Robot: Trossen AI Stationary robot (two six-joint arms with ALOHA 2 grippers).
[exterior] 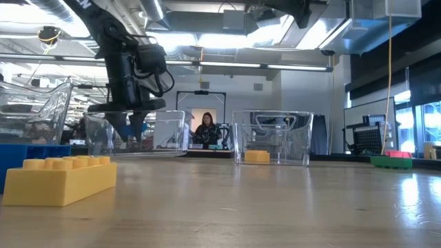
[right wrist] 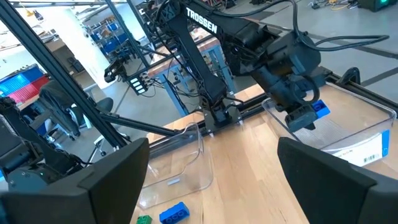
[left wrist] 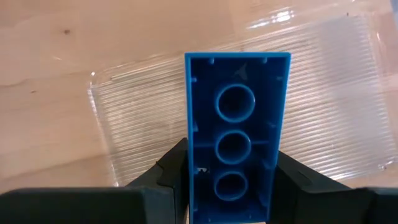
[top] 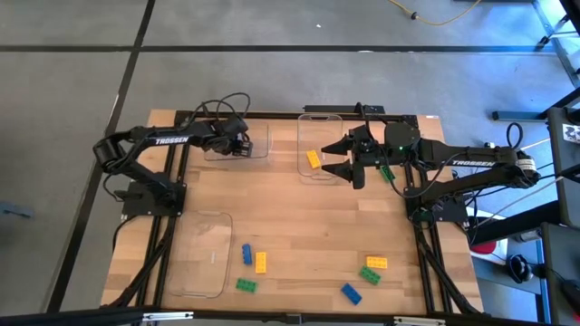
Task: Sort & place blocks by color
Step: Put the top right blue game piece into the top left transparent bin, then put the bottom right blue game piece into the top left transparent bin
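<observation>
We judge the sort barely started — one yellow block (top: 314, 159) lies inside the far middle tray (top: 320, 120), and nothing else is binned yet.

Our left gripper (top: 243, 143) hangs over the far left tray (top: 256, 155), to the left of the far middle tray, jaws pinching a blue block (left wrist: 236, 162) by its long sides, hollow underside facing the wrist camera. In the left wrist view the ribbed tray floor lies right beneath the blue block, so we read this as a drop about to be made, not yet made.

Our right gripper (top: 349, 157) sits at the far middle tray's right edge, fingers spread wide, holding nothing; a small green block (top: 385, 171) lies on the table under that arm, just right of the tray.

Left to do — the loose blocks on the near side of the table from the far middle tray: a blue one (top: 246, 254), a yellow one (top: 261, 263), a green one (top: 246, 285), then a second cluster of yellow (top: 377, 263), green (top: 370, 274) and blue (top: 351, 293). The near left tray (top: 201, 256) holds no blocks, likely waiting for green.
</observation>
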